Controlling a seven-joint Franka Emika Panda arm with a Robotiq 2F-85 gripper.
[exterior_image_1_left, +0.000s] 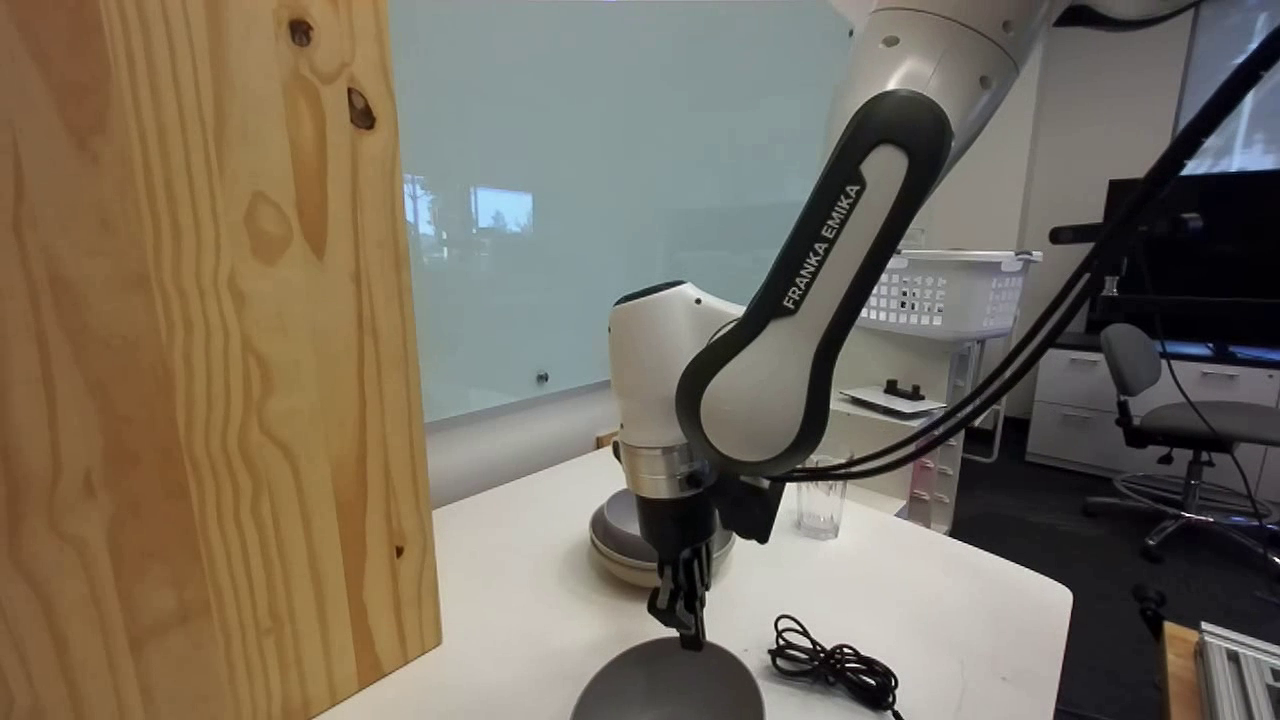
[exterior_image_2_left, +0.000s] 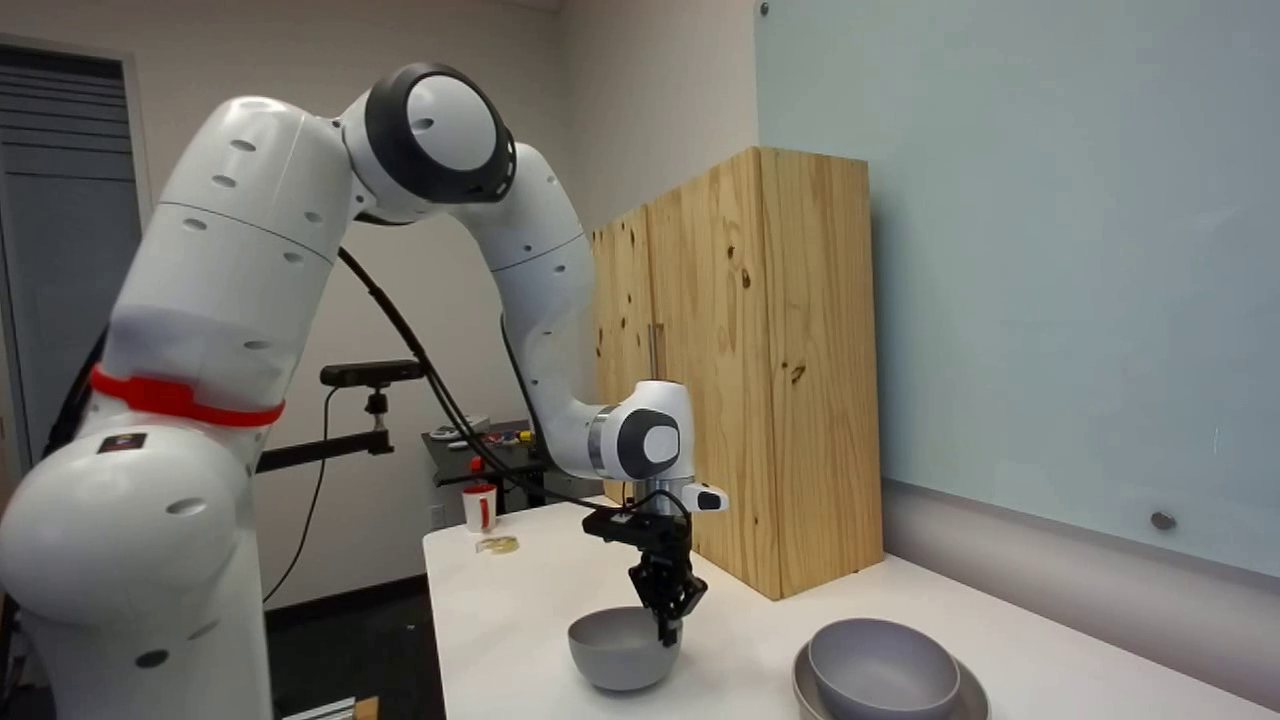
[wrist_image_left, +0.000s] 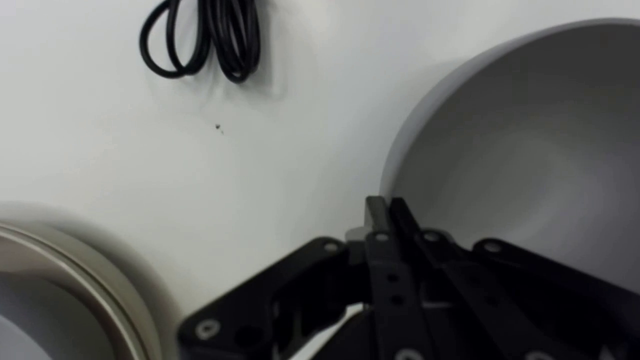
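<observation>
black gripper (wrist_image_left: 388, 202) nearest the wrist camera, jaws pinched narrow on the rim of grey bowl (wrist_image_left: 515, 150); coiled cable (wrist_image_left: 254, 42), stacked bowls (wrist_image_left: 102, 287) lie nearby on white table (wrist_image_left: 280, 175).

In an exterior view: you look past the near wooden cabinet (exterior_image_1_left: 230, 350) toward the glass board (exterior_image_1_left: 620, 200). In an exterior view: past the close arm (exterior_image_2_left: 230, 240) toward the cabinet. Wrist view: close, downward on a grey bowl (wrist_image_left: 530, 155) that both exterior views share.

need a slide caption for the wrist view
Gripper pinching a gray bowl by its rim, with a bundled black cable and stacked bowls nearby.
</observation>
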